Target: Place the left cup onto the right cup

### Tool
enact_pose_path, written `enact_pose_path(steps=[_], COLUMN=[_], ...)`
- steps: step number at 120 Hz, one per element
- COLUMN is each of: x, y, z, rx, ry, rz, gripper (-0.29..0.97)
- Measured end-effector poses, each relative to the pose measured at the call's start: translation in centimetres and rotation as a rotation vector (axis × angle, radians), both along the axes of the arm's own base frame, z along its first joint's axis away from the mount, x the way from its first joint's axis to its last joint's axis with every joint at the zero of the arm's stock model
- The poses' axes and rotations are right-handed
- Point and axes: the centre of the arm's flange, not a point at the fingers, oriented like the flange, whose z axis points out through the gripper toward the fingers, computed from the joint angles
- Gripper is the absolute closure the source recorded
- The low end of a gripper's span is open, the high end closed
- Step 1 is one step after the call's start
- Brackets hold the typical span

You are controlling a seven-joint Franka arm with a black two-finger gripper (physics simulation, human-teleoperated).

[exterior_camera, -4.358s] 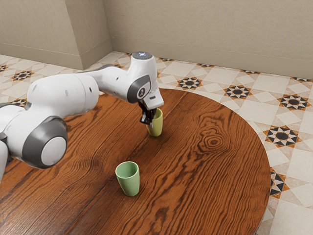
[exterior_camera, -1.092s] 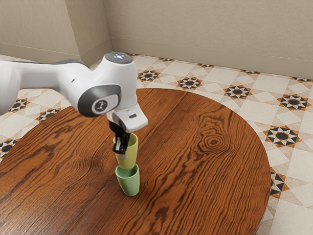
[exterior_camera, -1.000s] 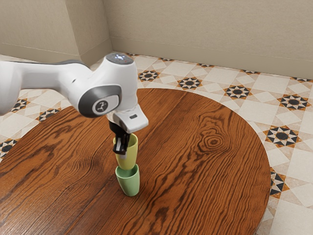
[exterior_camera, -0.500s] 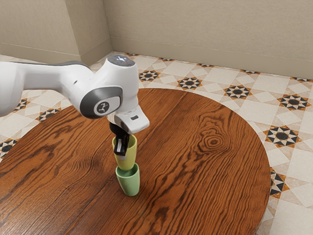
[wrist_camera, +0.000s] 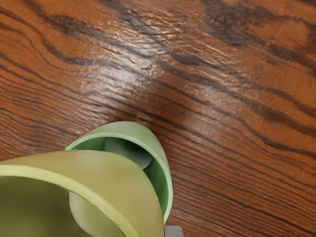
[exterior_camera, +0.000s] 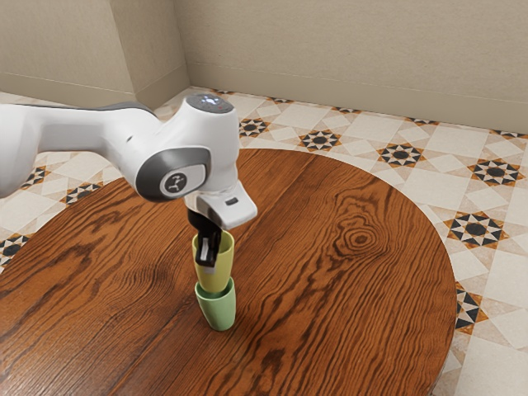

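A yellow-green cup (exterior_camera: 215,266) hangs upright with its base sunk into the mouth of a darker green cup (exterior_camera: 218,308) that stands on the round wooden table (exterior_camera: 346,272). My gripper (exterior_camera: 207,251) is shut on the yellow-green cup's rim, one finger inside and one outside. In the wrist view the yellow-green cup (wrist_camera: 74,187) is close under my hand, and the green cup (wrist_camera: 148,153) sits just beneath it, part of its rim and inner floor showing past the held cup.
The table's curved edge (exterior_camera: 452,272) runs down the exterior view's right, with patterned floor tiles (exterior_camera: 487,181) beyond. A beige wall corner (exterior_camera: 148,49) stands at the back. My white arm (exterior_camera: 82,148) reaches in from the exterior view's left.
My gripper has carried the yellow-green cup from the table's far side to above the green cup. In the last second it has sunk slightly, putting the cup's base into the green cup.
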Motion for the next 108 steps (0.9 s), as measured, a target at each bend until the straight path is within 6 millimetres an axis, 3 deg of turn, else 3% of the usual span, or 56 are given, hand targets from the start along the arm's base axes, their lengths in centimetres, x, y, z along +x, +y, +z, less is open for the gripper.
enact_pose_path(steps=[108], x=[1.4], y=[-0.6], z=[-4.0], rx=[0.040], ry=[0.052], rz=[0.019], gripper=[0.79])
